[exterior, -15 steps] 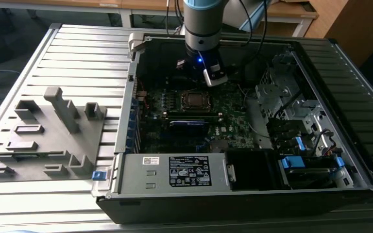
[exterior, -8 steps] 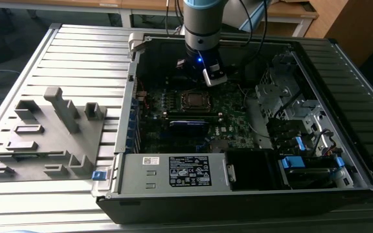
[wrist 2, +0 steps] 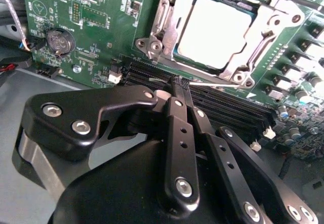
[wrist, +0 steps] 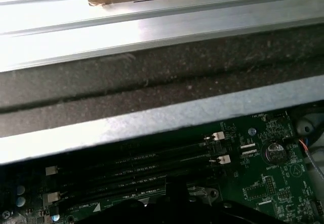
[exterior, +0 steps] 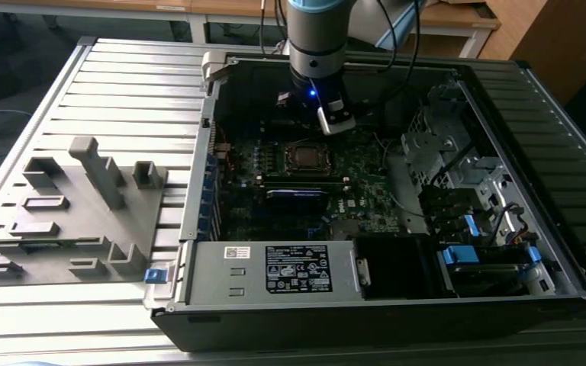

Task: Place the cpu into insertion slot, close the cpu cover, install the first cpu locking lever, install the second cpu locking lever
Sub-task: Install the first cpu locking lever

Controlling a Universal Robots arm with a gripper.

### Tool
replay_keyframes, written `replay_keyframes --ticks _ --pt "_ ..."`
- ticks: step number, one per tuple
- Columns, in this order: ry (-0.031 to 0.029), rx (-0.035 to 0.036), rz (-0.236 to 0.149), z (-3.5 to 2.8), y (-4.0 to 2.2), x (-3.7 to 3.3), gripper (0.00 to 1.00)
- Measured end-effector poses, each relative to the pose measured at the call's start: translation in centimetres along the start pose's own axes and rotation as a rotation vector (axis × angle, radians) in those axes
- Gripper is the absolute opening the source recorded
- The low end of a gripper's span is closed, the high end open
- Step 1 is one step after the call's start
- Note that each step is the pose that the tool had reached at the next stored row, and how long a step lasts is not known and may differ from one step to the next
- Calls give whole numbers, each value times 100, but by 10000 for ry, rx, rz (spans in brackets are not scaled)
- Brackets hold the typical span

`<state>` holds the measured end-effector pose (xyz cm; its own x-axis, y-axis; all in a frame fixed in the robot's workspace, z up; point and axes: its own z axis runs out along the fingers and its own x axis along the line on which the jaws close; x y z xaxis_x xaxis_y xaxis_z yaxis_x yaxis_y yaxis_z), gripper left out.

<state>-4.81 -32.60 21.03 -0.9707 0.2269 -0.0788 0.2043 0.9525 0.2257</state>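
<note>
Black linkage arms of the tool (wrist 2: 179, 82) are seen nearest in the second wrist view, with the fingertips drawn together and nothing visibly gripped between them. Just beyond the tips, the cpu (wrist 2: 215, 31) is seated in the insertion slot (exterior: 301, 156), which is set in the motherboard (wrist 2: 61, 11) of the computer case (exterior: 375, 320) lying toward the tabletop's (exterior: 120, 76) edge at the exterior view's right. The cpu cover (wrist 2: 164, 16) is laid down around the chip, so placing and closing are judged done. A thin bright rod (wrist 2: 215, 85), possibly a locking lever, is seen beside the tips; whether either lever is latched cannot be told.
</note>
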Motion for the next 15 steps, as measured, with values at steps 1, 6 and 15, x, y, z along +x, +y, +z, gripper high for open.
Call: replay_keyframes --ticks 1,6,15 --pt "-15 6 65 -1 -1 7 11" --pt "-67 23 285 -3 0 50 11" --pt "-119 28 420 12 25 63 11"
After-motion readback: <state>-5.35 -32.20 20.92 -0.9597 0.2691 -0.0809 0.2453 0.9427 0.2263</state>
